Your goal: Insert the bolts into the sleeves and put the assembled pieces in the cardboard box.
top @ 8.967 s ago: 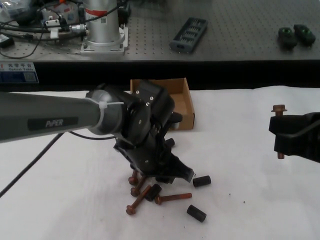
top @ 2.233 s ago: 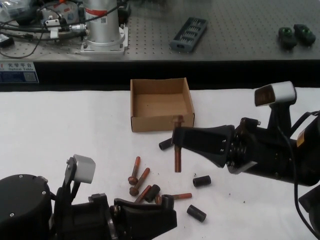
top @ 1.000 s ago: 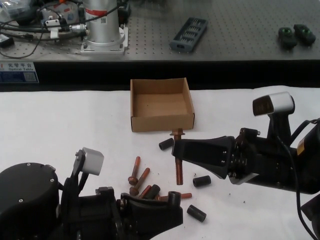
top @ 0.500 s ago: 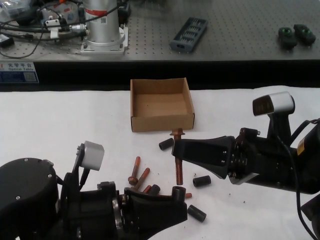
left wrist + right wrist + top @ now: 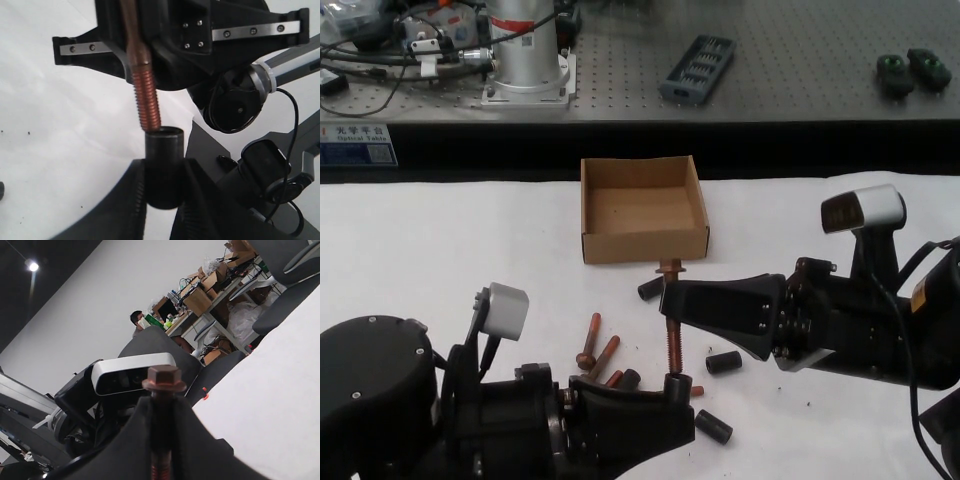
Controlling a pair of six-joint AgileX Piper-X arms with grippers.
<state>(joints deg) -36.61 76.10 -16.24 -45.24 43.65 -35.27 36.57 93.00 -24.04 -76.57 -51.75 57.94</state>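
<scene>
Near the front of the white cloth-covered surface point(image 5: 440, 250), between the two arms, the left gripper point(image 5: 672, 402) has its jaws clenched around a short black cylindrical sleeve point(image 5: 675, 385), which stands upright with its open mouth on top. Directly above it, the right gripper point(image 5: 670, 298) comes in from the right with its jaws clamped on a copper-coloured flanged hex-head bolt point(image 5: 672, 340), taking it just under the head so that the threaded shank hangs straight down. In the left wrist view the bolt's threaded tip point(image 5: 152, 125) sits at the sleeve's rim point(image 5: 164, 132); whether it has entered the bore I cannot tell. Loose bolts point(image 5: 588, 340) and loose black sleeves point(image 5: 723, 362) lie scattered on the surface just left and right of the pair, and the open brown cardboard box point(image 5: 645, 243) stands farther back, with nothing visible in it. Both parts look rigid and light, so neither should flex, but the sleeve's smooth round wall could twist or tip between the jaws if the bolt pushes off-centre. The low side grip on the sleeve seems right, as it leaves the mouth clear. The high grip on the bolt likewise leaves the threads free to go in.
</scene>
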